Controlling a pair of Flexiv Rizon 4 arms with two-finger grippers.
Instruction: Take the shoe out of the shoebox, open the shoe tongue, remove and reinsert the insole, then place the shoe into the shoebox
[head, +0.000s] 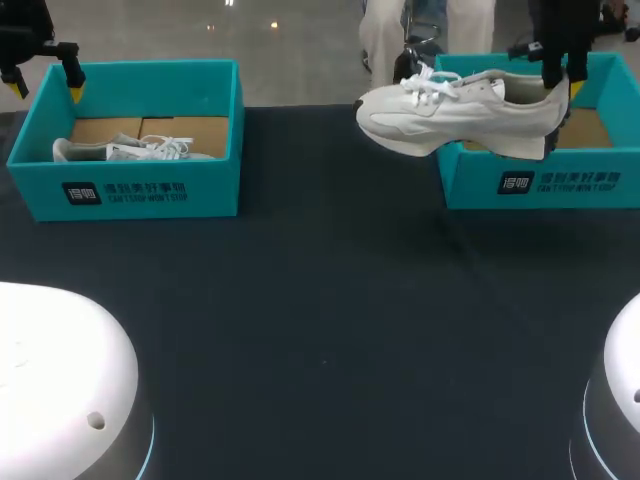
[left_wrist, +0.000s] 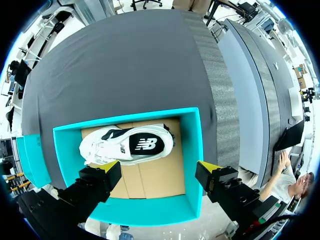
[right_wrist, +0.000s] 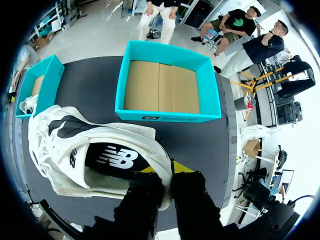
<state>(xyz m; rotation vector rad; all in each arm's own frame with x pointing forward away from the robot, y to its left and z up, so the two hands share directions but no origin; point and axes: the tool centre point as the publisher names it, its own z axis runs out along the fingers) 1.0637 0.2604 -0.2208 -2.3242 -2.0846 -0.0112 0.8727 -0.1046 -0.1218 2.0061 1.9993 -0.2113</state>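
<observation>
Dark table (head: 320, 300), right gripper (head: 557, 80) pinching raised shoe (head: 460, 115), insole (right_wrist: 110, 159) visible only from wrist

Head cam above-behind, facing table (head: 330, 330), wrist cams look down, share left shoebox (head: 200, 190)

My fingers (left_wrist: 97, 182) are black, blocky and matte on both sides, each capped by a bright yellow wedge tip (left_wrist: 209, 167). My two bases (head: 60, 380) are smooth white domes, ringed low down by pale-blue light
</observation>
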